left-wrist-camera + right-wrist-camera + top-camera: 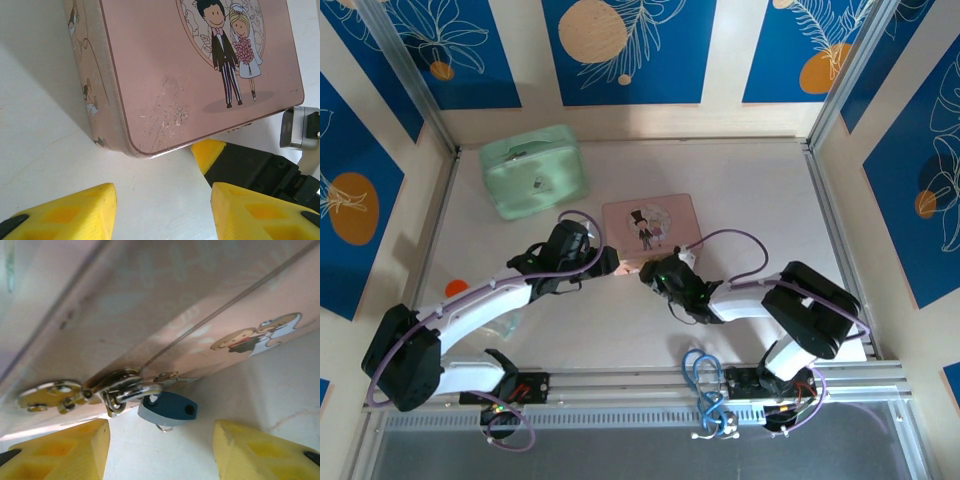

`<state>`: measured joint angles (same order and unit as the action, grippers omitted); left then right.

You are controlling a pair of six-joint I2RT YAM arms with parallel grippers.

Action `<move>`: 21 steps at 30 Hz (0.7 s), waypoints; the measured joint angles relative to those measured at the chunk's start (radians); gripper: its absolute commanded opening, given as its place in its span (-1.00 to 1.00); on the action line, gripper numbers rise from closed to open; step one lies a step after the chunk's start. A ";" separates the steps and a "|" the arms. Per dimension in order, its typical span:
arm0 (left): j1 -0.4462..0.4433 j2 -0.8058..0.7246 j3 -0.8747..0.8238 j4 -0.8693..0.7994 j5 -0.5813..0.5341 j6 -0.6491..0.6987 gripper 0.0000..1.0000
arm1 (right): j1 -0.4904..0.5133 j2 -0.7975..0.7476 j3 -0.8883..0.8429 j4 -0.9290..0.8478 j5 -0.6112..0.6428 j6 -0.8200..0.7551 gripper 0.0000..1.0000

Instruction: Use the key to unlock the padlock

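The tiny blue-bodied metal padlock (167,409) hangs crosswise at the pink picture tin's (150,315) near edge, just beyond the open, empty right pincer (160,439).

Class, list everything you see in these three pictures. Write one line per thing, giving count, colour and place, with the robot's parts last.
table: one, white, under everything
mint-green case: one, mint green, far left of the table
pink tin box: one, pink with a bride-and-groom picture, mid-table
hasp: one, silvery, on the tin's near side
padlock: one, blue body, hanging at the hasp
orange spot: one, orange, on the table by the left wall
cables: a bunch, blue, at the near rail
left gripper: one, yellow-tipped, jaws apart and empty, at the tin's near left corner
right gripper: one, yellow-tipped, jaws apart and empty, facing the padlock
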<state>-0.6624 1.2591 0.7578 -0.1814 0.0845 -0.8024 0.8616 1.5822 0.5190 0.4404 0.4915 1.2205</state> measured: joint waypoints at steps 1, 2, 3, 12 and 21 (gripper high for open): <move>0.000 0.004 0.000 0.003 0.000 0.000 0.05 | -0.002 0.008 0.003 0.010 0.003 0.000 0.08; 0.000 0.007 0.000 0.004 0.000 0.000 0.05 | -0.003 0.014 0.005 0.017 0.003 0.000 0.06; 0.000 0.011 0.000 0.005 0.000 0.002 0.05 | -0.006 0.020 0.010 0.020 0.003 0.000 0.06; 0.000 0.017 -0.002 0.008 0.000 0.018 0.05 | -0.008 0.047 0.037 0.008 0.010 0.004 -0.11; 0.001 0.019 -0.008 0.008 0.000 0.023 0.05 | -0.022 0.058 0.045 -0.014 0.006 0.015 -0.34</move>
<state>-0.6617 1.2785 0.7502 -0.1734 0.0841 -0.7795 0.8398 1.6402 0.5640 0.4263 0.4980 1.2358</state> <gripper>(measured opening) 0.527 0.352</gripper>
